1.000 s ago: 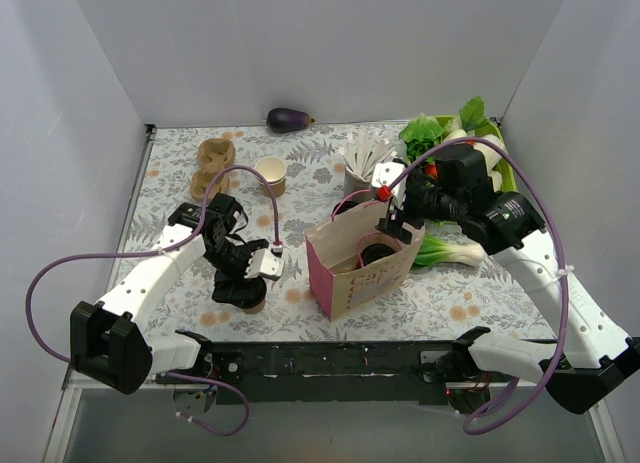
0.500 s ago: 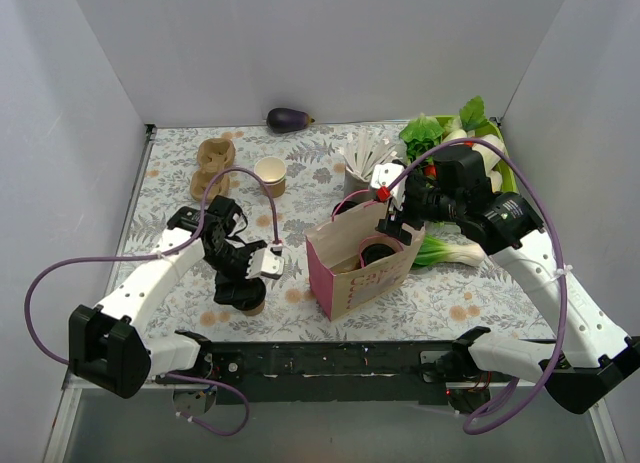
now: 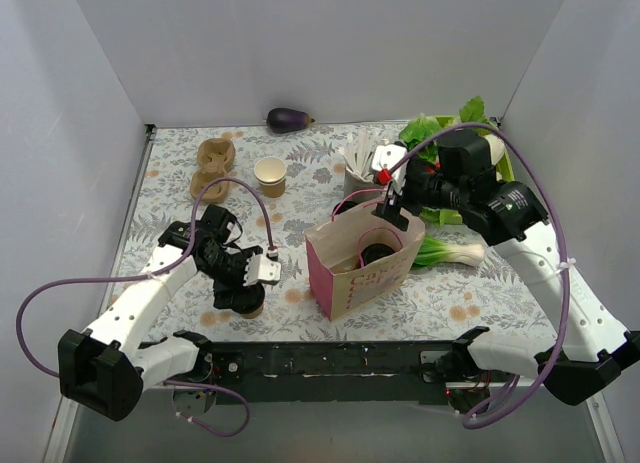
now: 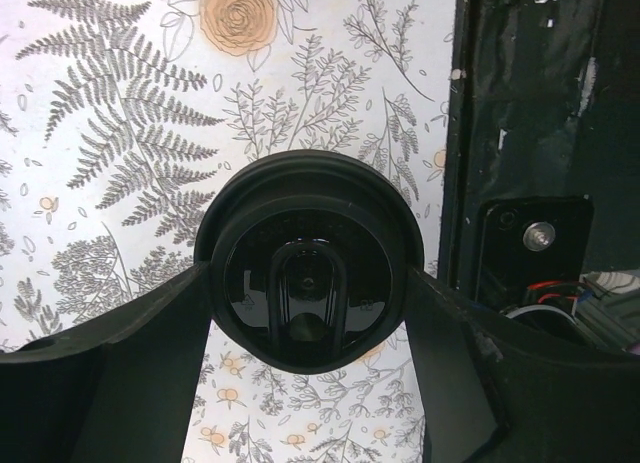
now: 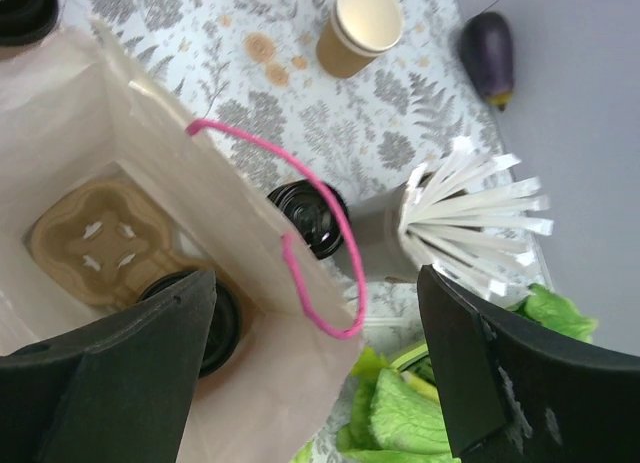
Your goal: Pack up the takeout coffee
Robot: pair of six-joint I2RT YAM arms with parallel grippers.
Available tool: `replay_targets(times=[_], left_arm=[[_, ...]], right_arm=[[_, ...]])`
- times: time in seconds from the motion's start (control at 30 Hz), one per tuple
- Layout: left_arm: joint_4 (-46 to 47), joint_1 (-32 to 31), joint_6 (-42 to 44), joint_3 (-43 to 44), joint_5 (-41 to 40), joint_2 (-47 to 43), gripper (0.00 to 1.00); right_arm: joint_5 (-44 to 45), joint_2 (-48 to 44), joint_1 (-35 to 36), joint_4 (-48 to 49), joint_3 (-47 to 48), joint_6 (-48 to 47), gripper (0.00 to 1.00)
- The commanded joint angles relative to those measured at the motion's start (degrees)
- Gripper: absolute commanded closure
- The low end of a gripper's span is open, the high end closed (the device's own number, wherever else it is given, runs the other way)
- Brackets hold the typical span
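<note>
- Grasp step: the takeout coffee (image 4: 305,198) stands on the tabletop (image 3: 180,173) with my left claw (image 4: 307,313) flanking its lid; I can't tell if it's pinched.
- Right claw (image 5: 315,283) is spread and empty over the paper bag (image 3: 345,273).
- Next I'd squeeze, then lift straight.

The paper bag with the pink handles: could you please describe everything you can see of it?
The paper bag stands upright and open-mouthed on the floral tablecloth, near the table's middle. It looks like kraft paper, pink on one side panel, tan with pink print on the front, plain inside. Two pink cord handles arch from its rim. At its bottom lies a moulded-pulp carrier with one black-lidded cup at one corner.
</note>
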Motion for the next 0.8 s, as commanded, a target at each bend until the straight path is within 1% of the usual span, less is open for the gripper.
replay_targets(times=[0.0,0.07,0.1,0.17,0.27,0.3,0.37,0.4,0.47,0.5,0.53,0.57,0.6,0.7,0.77], left_arm=[[-4.1,-0.3,-0.4,3.5,1.1,1.2,0.44],[-4.8,-0.3,-2.0,5.6,1.7,1.7,0.46],[-4.9,-0.3,-2.6,6.1,1.6,1.8,0.49],[-5.1,-0.3,-4.1,6.7,1.6,2.3,0.52],[-5.2,-0.2,-6.3,7.9,1.8,2.0,0.56],[-5.2,-0.3,-7.1,8.8,1.8,1.8,0.57],[-4.8,-0.3,-8.6,9.7,1.4,1.2,0.58],[-4.4,-0.2,-10.8,10.1,0.8,0.6,0.59],[-2.5,-0.2,-13.6,10.9,-0.9,0.2,0.62],[-1.7,-0.1,-17.5,11.3,-1.3,0.3,0.66],[-0.5,-0.1,-19.8,12.3,-1.8,0.6,0.77],[-0.7,-0.1,-21.2,13.1,-1.4,1.1,0.9],[-0.9,-0.1,-23.9,13.9,-1.0,1.9,0.94],[-0.9,-0.1,-27.6,17.3,0.5,3.9,0.97],[-0.2,-0.1,-30.4,19.2,0.6,4.4,1.0]], right_arm=[[0.4,1.2,-1.4,4.0,7.0,2.6,0.11],[-0.4,3.5,-2.5,2.4,9.8,2.5,0.11],[-2.1,4.1,-4.1,1.9,10.3,2.4,0.11],[-4.8,5.9,-6.3,0.0,11.2,1.5,0.11],[-8.7,8.7,-10.0,-2.9,12.3,-3.2,0.11],[-11.1,9.5,-11.9,-5.4,13.4,-6.0,0.11],[-13.0,12.0,-13.5,-8.4,15.0,-9.8,0.1],[-14.9,12.9,-14.7,-12.0,16.5,-14.2,0.09],[-16.4,14.8,-14.9,-16.5,17.4,-19.9,0.09],[-17.5,15.4,-14.9,-18.2,17.1,-23.0,0.08],[-17.8,15.6,-14.9,-20.0,16.7,-26.3,0.08],[-18.1,15.8,-15.0,-19.9,16.1,-26.9,0.08],[-18.6,16.0,-14.9,-19.7,15.5,-27.3,0.08],[-20.3,17.4,-14.7,-20.0,14.8,-30.5,0.08],[-21.4,18.5,-14.9,-21.2,16.2,-32.3,0.07]])
